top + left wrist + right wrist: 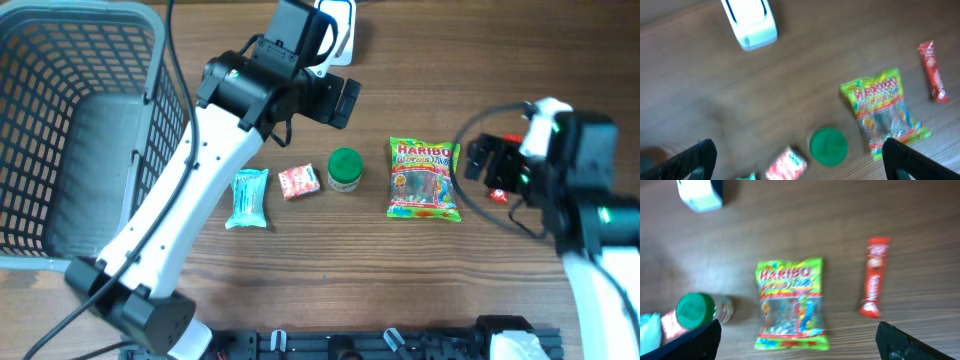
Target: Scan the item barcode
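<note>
**Mia:** Where are the things to scan?

**Tom:** They lie in a row in the middle of the table (pixel 400 285). From left to right there is a blue-green pack (pixel 247 198), a small red pack (pixel 299 182), a jar with a green lid (pixel 344 170) and a Haribo bag (pixel 425 180). A red candy bar (pixel 875 277) lies to the right of the bag, a bit apart from it.

**Mia:** Is any of them picked up?

**Tom:** No. They all lie on the wood and nothing touches them.

**Mia:** Where is the white scanner (pixel 750 22)?

**Tom:** At the far edge, near the middle, well apart from the row.

**Mia:** What is the left gripper (pixel 800 162) doing?

**Tom:** It hangs in the air between the scanner and the row, on the far side of the jar. Its two fingers are spread wide and it holds nothing.

**Mia:** And the right gripper (pixel 800 342)?

**Tom:** It is up over the right side, near the candy bar and the bag. Its fingers are spread wide too, with nothing between them.

**Mia:** What is that grey thing?

**Tom:** A basket (pixel 40 100), at the far left.
</note>
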You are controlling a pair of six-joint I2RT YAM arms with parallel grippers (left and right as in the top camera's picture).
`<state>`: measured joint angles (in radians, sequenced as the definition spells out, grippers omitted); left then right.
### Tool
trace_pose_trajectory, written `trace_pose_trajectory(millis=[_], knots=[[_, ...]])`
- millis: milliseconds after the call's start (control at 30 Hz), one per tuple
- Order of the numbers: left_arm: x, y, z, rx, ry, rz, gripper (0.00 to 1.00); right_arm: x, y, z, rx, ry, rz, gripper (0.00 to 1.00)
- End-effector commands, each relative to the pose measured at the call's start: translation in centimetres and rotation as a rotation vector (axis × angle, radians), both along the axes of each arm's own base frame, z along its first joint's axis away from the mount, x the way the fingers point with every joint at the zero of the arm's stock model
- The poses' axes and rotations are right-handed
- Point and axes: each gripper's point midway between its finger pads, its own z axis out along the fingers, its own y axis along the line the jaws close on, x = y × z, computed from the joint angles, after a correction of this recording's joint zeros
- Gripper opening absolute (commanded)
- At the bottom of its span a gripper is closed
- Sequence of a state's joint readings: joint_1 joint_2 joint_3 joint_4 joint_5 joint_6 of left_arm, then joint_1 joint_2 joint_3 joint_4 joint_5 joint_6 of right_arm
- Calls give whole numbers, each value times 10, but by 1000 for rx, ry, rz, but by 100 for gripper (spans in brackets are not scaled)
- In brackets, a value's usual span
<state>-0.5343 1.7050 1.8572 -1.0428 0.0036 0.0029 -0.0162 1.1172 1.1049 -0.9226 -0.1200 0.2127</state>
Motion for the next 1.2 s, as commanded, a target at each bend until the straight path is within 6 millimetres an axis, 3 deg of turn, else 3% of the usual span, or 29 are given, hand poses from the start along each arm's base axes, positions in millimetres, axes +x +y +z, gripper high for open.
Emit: trace_pose_trajectory(millis=[0, 33, 100, 167, 200, 300, 400, 533, 600, 667, 767, 833, 967, 1033, 1100, 1167], knots=[[-21, 19, 123, -140, -354, -27, 100, 26, 21, -35, 91, 104, 83, 93], [-32, 29, 165, -166, -496, -29, 100, 31, 18, -50, 117, 160, 27, 86], [-51, 72, 219, -77, -715, 55, 100, 38, -1, -70, 131, 234, -114, 97], [-71, 124, 244, 83, -825, 205, 100, 51, -31, -79, 135, 264, -224, 97], [-81, 139, 258, 123, -878, 237, 100, 57, -44, -81, 138, 273, -256, 96], [-125, 162, 288, 25, -965, 266, 100, 68, -85, -87, 147, 314, -359, 96], [-167, 184, 305, -61, -1039, 290, 100, 78, -118, -112, 108, 368, -416, 93], [-189, 197, 306, -85, -1073, 304, 100, 90, -126, -146, 86, 416, -420, 93], [-188, 204, 307, -71, -1076, 348, 100, 93, -132, -162, 63, 453, -425, 93], [-183, 211, 305, -42, -1065, 401, 100, 83, -132, -175, 52, 518, -459, 93], [-178, 234, 296, -23, -1021, 569, 100, 79, -140, -191, -37, 561, -502, 92], [-181, 244, 281, 20, -968, 623, 100, 81, -131, -204, -37, 584, -480, 84], [-202, 280, 273, 61, -947, 806, 100, 67, -124, -237, -93, 661, -462, 63], [-210, 285, 268, 75, -938, 803, 100, 55, -125, -256, -104, 699, -496, 45], [-216, 289, 263, 94, -923, 795, 100, 47, -132, -263, -132, 713, -532, 10], [-218, 289, 263, 91, -924, 795, 100, 54, -146, -255, -148, 681, -563, 4]])
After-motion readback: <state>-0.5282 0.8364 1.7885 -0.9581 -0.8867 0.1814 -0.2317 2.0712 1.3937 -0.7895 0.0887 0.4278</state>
